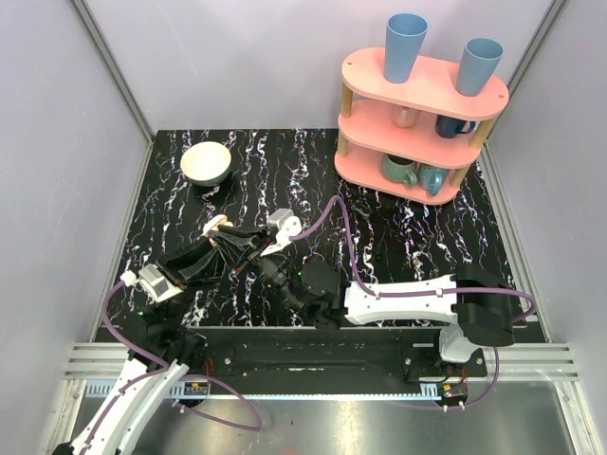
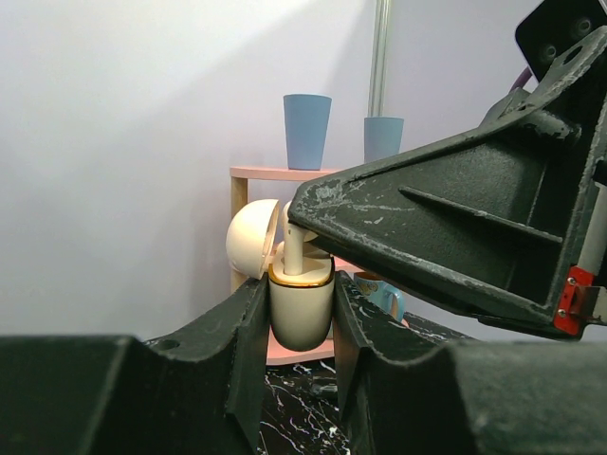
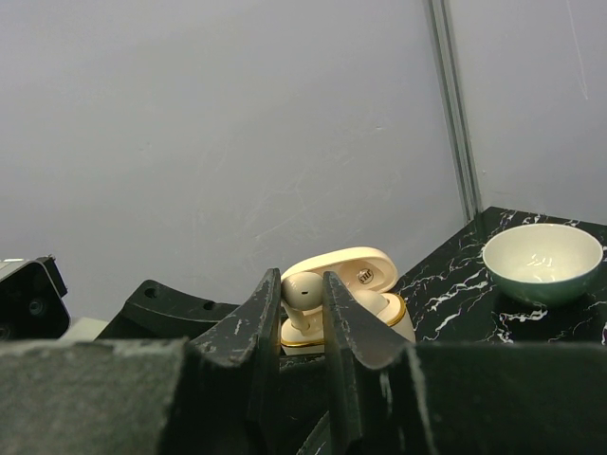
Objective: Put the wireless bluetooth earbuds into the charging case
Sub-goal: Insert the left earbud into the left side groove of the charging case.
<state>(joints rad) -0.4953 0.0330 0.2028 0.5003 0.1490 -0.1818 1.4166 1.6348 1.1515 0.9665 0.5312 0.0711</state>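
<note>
Left wrist view: the left gripper (image 2: 300, 318) is clamped on the charging case (image 2: 302, 313). Both fingers press the sides of its cream base at frame centre. The base is upright with its gold rim on top, and the lid (image 2: 251, 237) is hinged open toward 9 o'clock. One earbud (image 2: 294, 251) stands stem-down, with the stem's lower end at the rim. Its head is hidden behind the tip of the right gripper (image 2: 302, 218), which enters from 3 o'clock. At 12 o'clock in the background is a pink shelf (image 2: 275, 173) carrying two blue cups (image 2: 306, 131). Right wrist view: the right gripper pinches the earbud's head between its two fingertips, just below frame centre. The case is right behind it, base partly hidden by the fingers, with the open lid tipped back toward 1 o'clock. A cream bowl (image 3: 542, 261) sits at 3 o'clock on the black marbled table (image 3: 455, 294), well apart from the case. Top view: both grippers meet at about 10 o'clock from table centre. The case shows only as a small cream spot among the dark fingers, and the earbud is too small to make out. I cannot tell from above whether the case touches the table. The bowl is at 11 o'clock near the back edge, and the shelf is at 1 o'clock in the back right corner.
</note>
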